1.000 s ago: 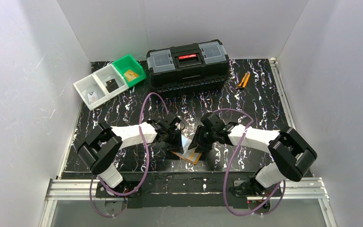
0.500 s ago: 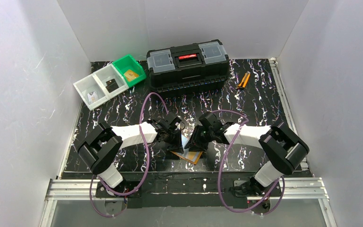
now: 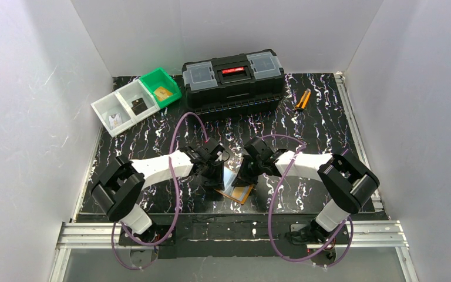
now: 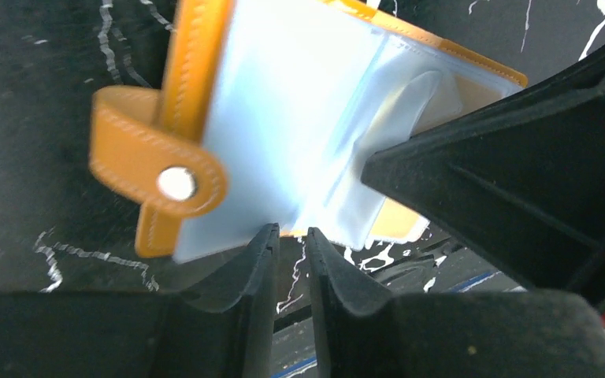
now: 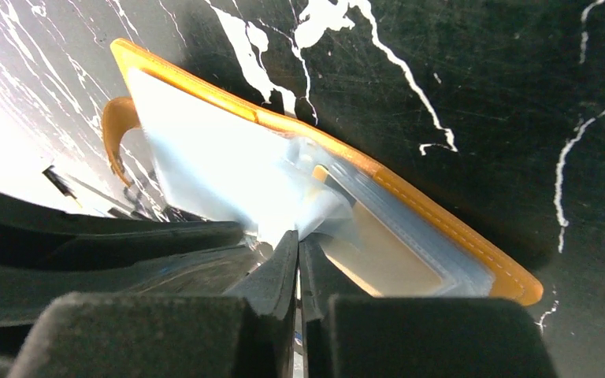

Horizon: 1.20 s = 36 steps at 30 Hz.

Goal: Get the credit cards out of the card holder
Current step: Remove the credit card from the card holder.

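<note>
At the back left of the black marbled tabletop (image 3: pixel 323 132) stand two white bins (image 3: pixel 107 107) and a green bin (image 3: pixel 152 79). Flat pieces that look like cards (image 3: pixel 163 93) lie in them, a tan one in the green bin and a dark one in the farther white bin.

The left tool (image 3: pixel 214 174) reaches toward the middle of the near edge. In its wrist view the jaws stand a narrow slit apart, released, with tabletop showing through the gap. The lower edge of a clear pocket ends right at the fingertips (image 4: pixel 266 240); whether they touch it cannot be told.

The holder (image 3: pixel 240 194) lies open on the tabletop between the two tools, just ahead of the arm bases. Its orange cover is down and its bluish clear pockets (image 4: pixel 283 118) are lifted off it. The snap strap (image 4: pixel 157 169) sticks out at the side facing the left tool. A tan shape shows behind the pockets; whether it is a card is unclear.

A black toolbox (image 3: pixel 233 79) sits at the back centre.

The right tool (image 3: pixel 248 175) comes in from the other side, clenched. Its fingertips (image 5: pixel 283 252) meet on puckered plastic of a pocket, so it grips the holder by that pocket.

Orange-handled pliers (image 3: pixel 301 100) lie at the back right, well apart from the rest.
</note>
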{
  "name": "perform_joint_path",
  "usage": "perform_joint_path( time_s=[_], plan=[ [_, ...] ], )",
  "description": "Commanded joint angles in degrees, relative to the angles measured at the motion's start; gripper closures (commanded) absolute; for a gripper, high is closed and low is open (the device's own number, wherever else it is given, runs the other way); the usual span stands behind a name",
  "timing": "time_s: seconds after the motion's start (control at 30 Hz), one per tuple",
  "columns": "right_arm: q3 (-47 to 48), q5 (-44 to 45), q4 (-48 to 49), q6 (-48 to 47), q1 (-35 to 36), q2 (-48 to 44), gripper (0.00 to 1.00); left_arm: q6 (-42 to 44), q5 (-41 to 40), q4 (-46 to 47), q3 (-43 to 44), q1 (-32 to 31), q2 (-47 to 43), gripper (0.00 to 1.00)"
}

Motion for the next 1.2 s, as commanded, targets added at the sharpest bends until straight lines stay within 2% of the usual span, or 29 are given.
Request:
perform_joint_path(
  time_s=[0.0, 0.17, 0.43, 0.7, 0.8, 0.9, 1.07, 1.17],
  plan=[
    [2.71, 4.78, -7.44, -4.19, -0.08, 0.89, 0.95, 3.10, -7.06, -9.83, 4.00, 0.04, -5.14, 0.79],
    [5.02, 4.99, -9.60, -5.44, -0.14, 1.38, 0.95, 5.75, -12.36, -13.48, 7.22, 1.40, -5.30, 0.70],
    [6.44, 5.26, -11.50, -6.80, -0.12, 1.24, 0.94, 9.41, -15.90, -14.79, 11.45, 5.25, -0.19, 0.68],
    [6.57, 5.04, -12.09, -7.32, -0.13, 1.05, 0.94, 11.42, -12.48, -9.67, 12.46, 6.20, 3.45, 0.60],
    [6.73, 4.92, -12.17, -7.45, -0.08, 1.07, 0.94, 11.15, -12.22, -9.11, 13.02, 6.37, 5.18, 0.59],
    [7.31, 4.92, -12.35, -7.55, -0.14, 1.10, 0.93, 11.05, -11.80, -8.84, 13.09, 6.32, 6.69, 0.64],
    [9.82, 4.98, -13.01, -8.33, -0.09, 1.57, 0.85, 10.77, -11.15, -8.49, 11.75, 6.34, 7.62, 0.82],
    [11.27, 4.71, -12.90, -8.45, -0.08, 2.31, 0.81, 10.18, -10.21, -7.92, 10.25, 6.33, 7.57, 0.89]
  ],
)
